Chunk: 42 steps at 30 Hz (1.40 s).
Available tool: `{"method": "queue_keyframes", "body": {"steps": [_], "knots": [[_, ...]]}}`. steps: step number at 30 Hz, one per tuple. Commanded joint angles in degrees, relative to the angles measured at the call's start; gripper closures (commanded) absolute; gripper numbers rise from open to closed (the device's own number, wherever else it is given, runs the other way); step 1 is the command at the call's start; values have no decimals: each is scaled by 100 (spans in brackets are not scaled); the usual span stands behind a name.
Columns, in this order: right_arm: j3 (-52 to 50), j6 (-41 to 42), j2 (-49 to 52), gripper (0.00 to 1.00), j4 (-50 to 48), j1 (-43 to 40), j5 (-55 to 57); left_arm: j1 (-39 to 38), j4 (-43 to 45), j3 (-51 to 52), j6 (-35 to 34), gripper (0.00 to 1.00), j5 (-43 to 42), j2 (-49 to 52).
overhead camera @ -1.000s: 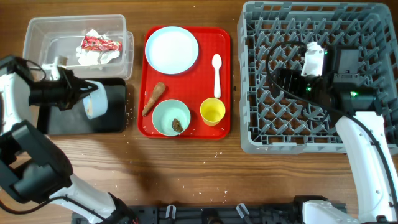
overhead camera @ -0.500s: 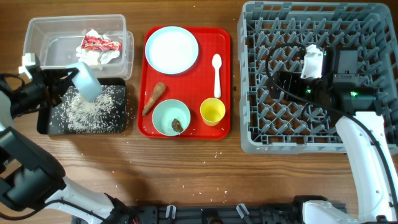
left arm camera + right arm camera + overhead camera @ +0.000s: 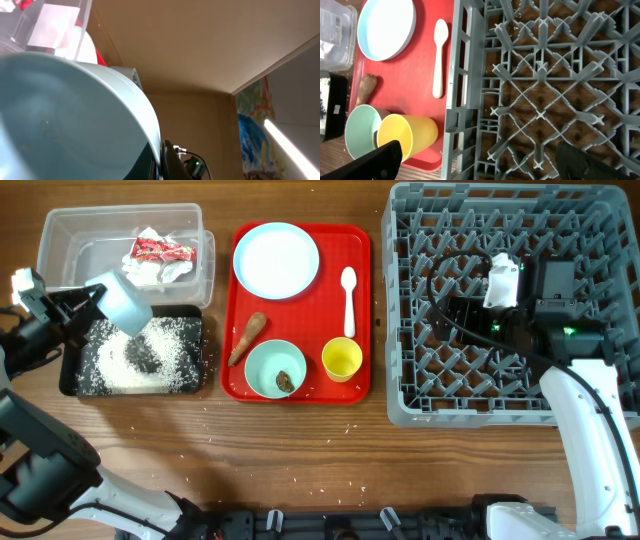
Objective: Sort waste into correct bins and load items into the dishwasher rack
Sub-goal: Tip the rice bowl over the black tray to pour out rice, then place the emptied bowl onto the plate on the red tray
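White rice (image 3: 172,342) shows overhead; left wrist shows bowl (image 3: 65,115).

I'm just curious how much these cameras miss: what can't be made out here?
- Whether the tilted bowl is empty: overhead its inside is turned away, and the left wrist view is a blurred close-up cut off by the frame.
- What the food lump in the teal bowl is: too small overhead, and mostly hidden by the yellow cup in the right wrist view.
- The wrapper print: too small overhead.
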<state>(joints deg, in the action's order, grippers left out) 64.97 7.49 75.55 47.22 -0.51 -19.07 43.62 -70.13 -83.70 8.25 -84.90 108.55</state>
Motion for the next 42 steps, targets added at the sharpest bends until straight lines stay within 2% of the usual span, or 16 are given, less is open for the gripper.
{"method": "queue_keyframes", "body": {"steps": [1, 5, 6, 8, 13, 17, 20, 25, 26, 27, 29, 30, 33, 35, 39, 42], "knots": [[101, 44, 66, 0, 0, 33, -37, 33, -195, 35, 2, 96, 76, -2], [101, 168, 66, 0, 0, 33, -39, 70, 339, 35, -111, 96, 297, -2], [101, 168, 66, 0, -11, 33, -37, 70, 743, 35, -133, 96, 691, 0], [101, 170, 66, 0, -46, 33, -37, 63, 774, 35, -424, 96, 1259, 0], [101, 175, 66, 0, -33, 35, -59, 55, 98, 35, -98, 96, 664, 0], [101, 173, 66, 0, 44, 57, -57, 55, -505, 35, -83, 96, -553, -13], [101, 205, 66, 0, 35, 66, -52, 55, -367, 35, 195, 96, -546, -22], [101, 212, 66, 0, 39, 68, -55, 55, -345, 35, 238, 96, -533, -22], [101, 214, 66, 0, 39, 68, -55, 55, -243, 35, 313, 96, -531, -22], [101, 214, 66, 0, 39, 68, -55, 55, 267, 35, 341, 96, -411, -22], [101, 212, 66, 0, 24, 68, -55, 52, 699, 35, -391, 96, -50, -22], [101, 210, 66, 0, 26, 66, -55, 28, 540, 35, -483, 96, -389, -24], [101, 212, 66, 0, 17, 68, -55, -181, 302, 11, -160, 96, -442, -122], [101, 210, 66, 0, -11, 68, -55, -356, 610, 11, -603, 96, -11, -116], [101, 166, 66, 0, -68, 68, -52, -885, 616, -234, -726, 96, -133, -282], [101, 168, 66, 0, -96, 66, -52, -1847, 809, -1012, -946, 96, 787, -544]]}}
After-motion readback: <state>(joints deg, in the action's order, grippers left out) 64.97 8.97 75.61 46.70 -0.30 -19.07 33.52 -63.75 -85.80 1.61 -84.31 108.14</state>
